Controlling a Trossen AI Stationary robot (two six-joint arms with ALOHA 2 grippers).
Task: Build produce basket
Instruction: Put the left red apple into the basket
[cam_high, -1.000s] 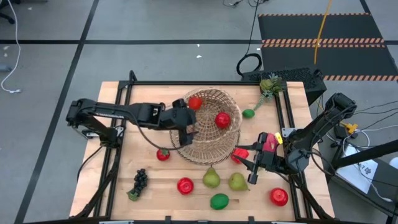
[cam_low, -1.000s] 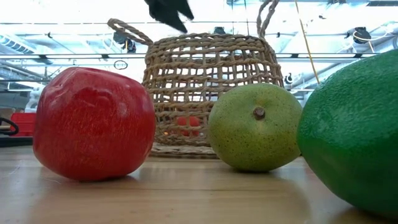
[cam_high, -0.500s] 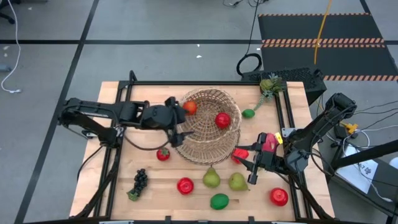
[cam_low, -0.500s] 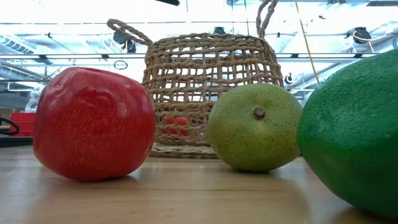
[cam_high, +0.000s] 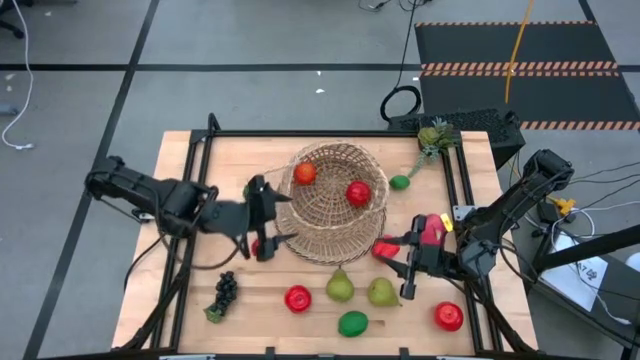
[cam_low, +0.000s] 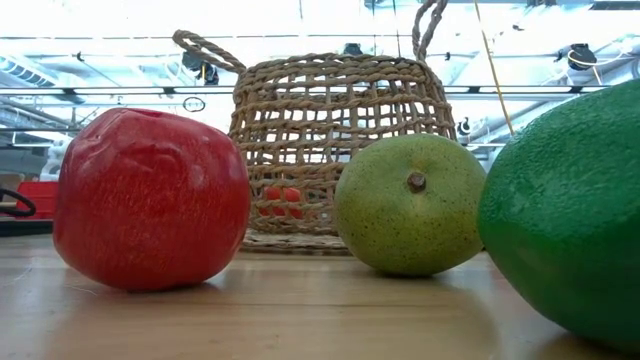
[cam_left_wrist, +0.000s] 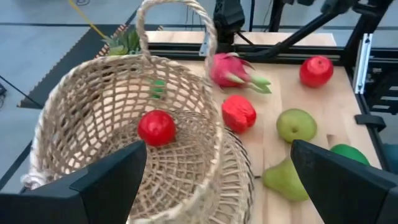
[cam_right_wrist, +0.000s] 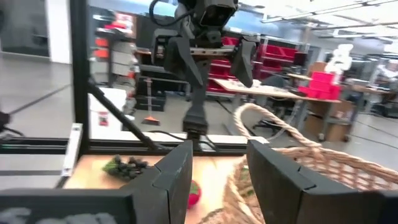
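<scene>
On the wooden table (cam_high: 180, 300) the basket (cam_high: 335, 200) sits a little far of the middle, tipped so its mouth faces up in the overhead view, with two red fruits inside: one (cam_high: 305, 172) by the far left rim, another (cam_high: 358, 193) toward the right. Just left of the basket the left gripper (cam_high: 262, 220) hangs with its fingers spread wide and nothing between them (its wrist camera looks straight into the weave and at one red fruit (cam_left_wrist: 156, 127) lying inside). A small red fruit (cam_high: 258, 246) lies on the table right beneath that gripper, partly hidden by it.

Over on the right, the right gripper (cam_high: 408, 262) hovers near the basket's right near edge. Its fingers stand partway apart, and I cannot tell whether it holds anything, though a red pepper-like fruit (cam_high: 386, 248) sits right at its fingertips.

Along the near side lies the rest of the produce: dark grapes (cam_high: 224, 294) at the left, a red fruit (cam_high: 297, 298), two green pears (cam_high: 340, 287) side by side, the second one (cam_high: 380, 292) close to the right gripper, a lime (cam_high: 352, 323) nearest the edge, and one more red fruit (cam_high: 448, 316) at the right. A small lime (cam_high: 399, 182) rests just right of the basket's far side, and a leafy green piece (cam_high: 433, 137) lies at the far right corner.
</scene>
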